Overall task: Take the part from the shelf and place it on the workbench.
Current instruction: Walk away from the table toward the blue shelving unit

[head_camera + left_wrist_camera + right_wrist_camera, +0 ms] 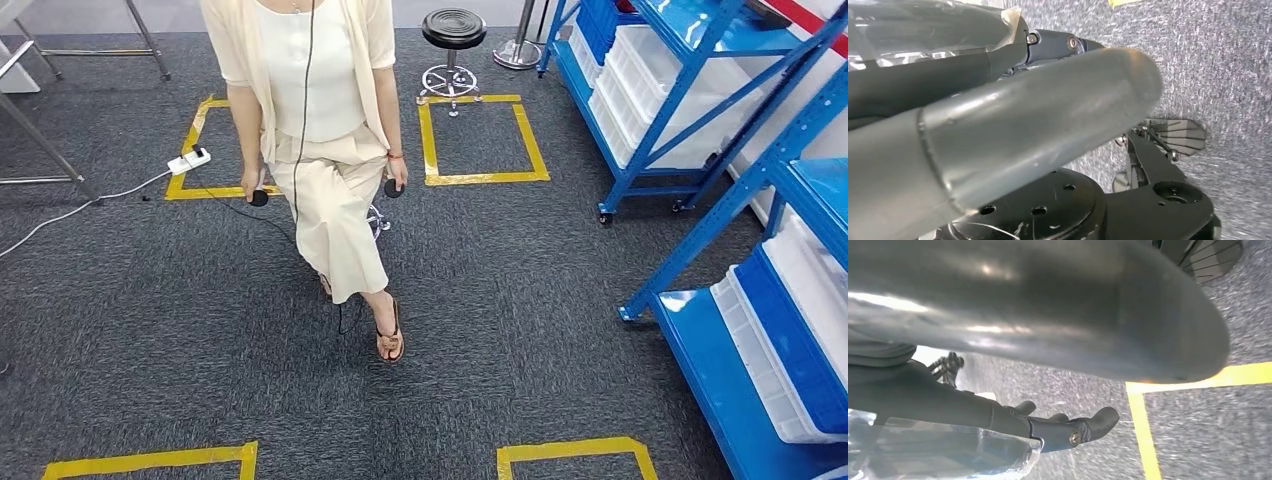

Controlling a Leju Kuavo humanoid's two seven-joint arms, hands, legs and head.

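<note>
Two blue shelves stand on the right in the head view: a far shelf stacked with white bins, and a near shelf carrying a blue bin and a white bin. I cannot make out the part among them. My left hand hangs above the grey carpet, its thick grey thumb and dark fingers stretched out with nothing in them. My right hand hangs the same way, its dark fingers straight and holding nothing.
A person in cream clothes sits straight ahead, a small black object in each hand. Behind them are a black stool, yellow tape squares on the carpet, and a white power strip with its cable. Metal table legs stand at far left.
</note>
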